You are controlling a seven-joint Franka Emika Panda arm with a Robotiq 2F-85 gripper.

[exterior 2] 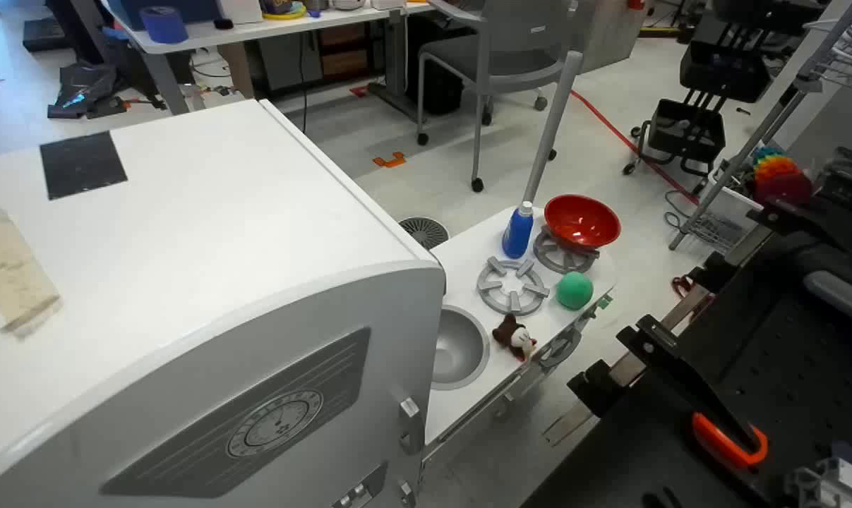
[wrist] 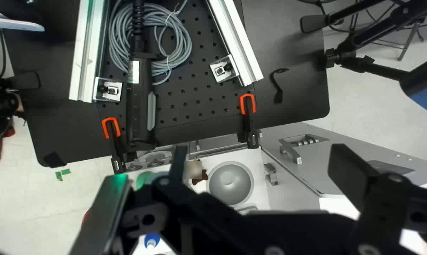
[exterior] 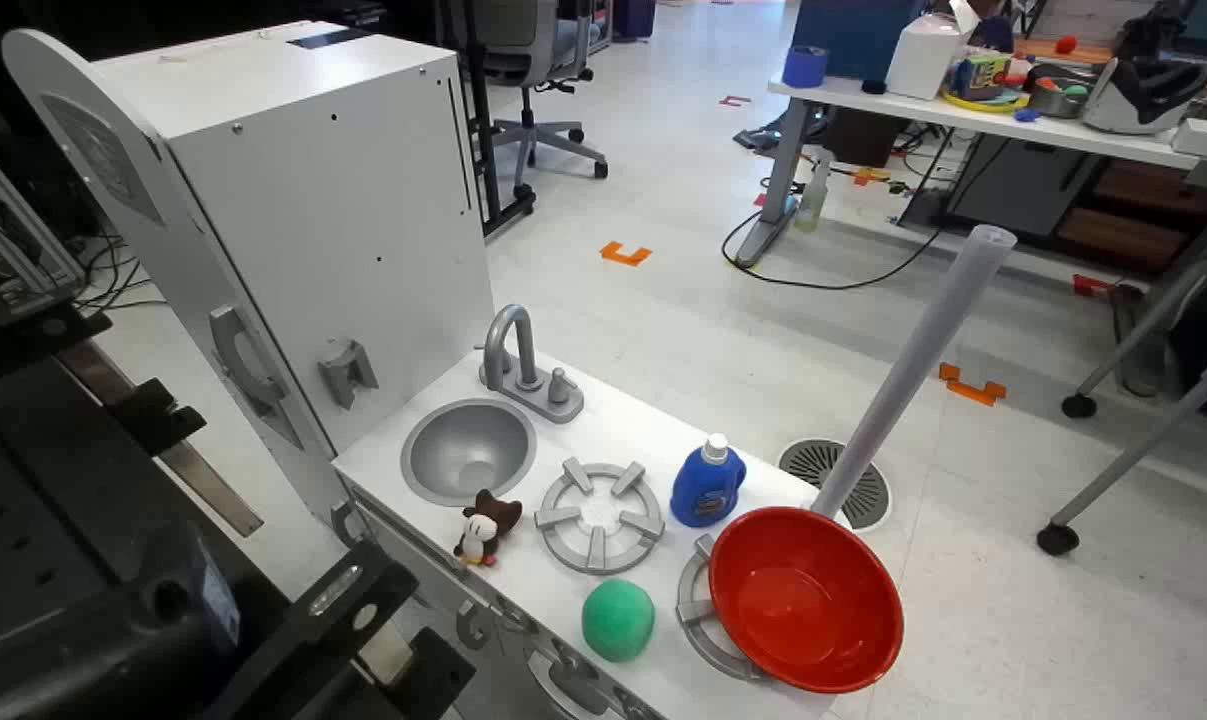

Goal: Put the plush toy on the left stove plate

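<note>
The plush toy (exterior: 483,527), brown and white, lies on the white counter (exterior: 628,430) near its front edge, between the sink basin (exterior: 463,450) and the left stove plate (exterior: 597,548), just beside each; contact with either cannot be judged.

The tool (wrist: 259,159) appears in the wrist view only: its two fingers (wrist: 351,173) stand well apart, and the basin is visible through the gap. That view alone shows a coil of grey cable (wrist: 185,42), laid between two metal rails (wrist: 236,42) on a black perforated board (wrist: 199,102); here a blurred patch hides part of the toy. In an exterior view, the faucet (exterior: 526,355) is seen whole behind the basin. In an exterior view, the tall white cabinet (exterior 2: 207,212) cuts off part of the basin and shows its printed dial (exterior 2: 275,425) large; a tiered black trolley (exterior 2: 726,74) and a rainbow-coloured object (exterior 2: 778,173) stand beyond.

Counts, counter: one plush toy, one basin, one faucet, one green ball (exterior: 618,620), one blue bottle (exterior: 708,485), one red bowl (exterior: 806,600) and two stove plates, of which the right stove plate (exterior: 696,610) is partly hidden beneath the bowl. One long grey tube (exterior: 913,372) rises behind the bowl. Counts, board: one cable coil, two rails, two orange-handled clamps (wrist: 248,120).
</note>
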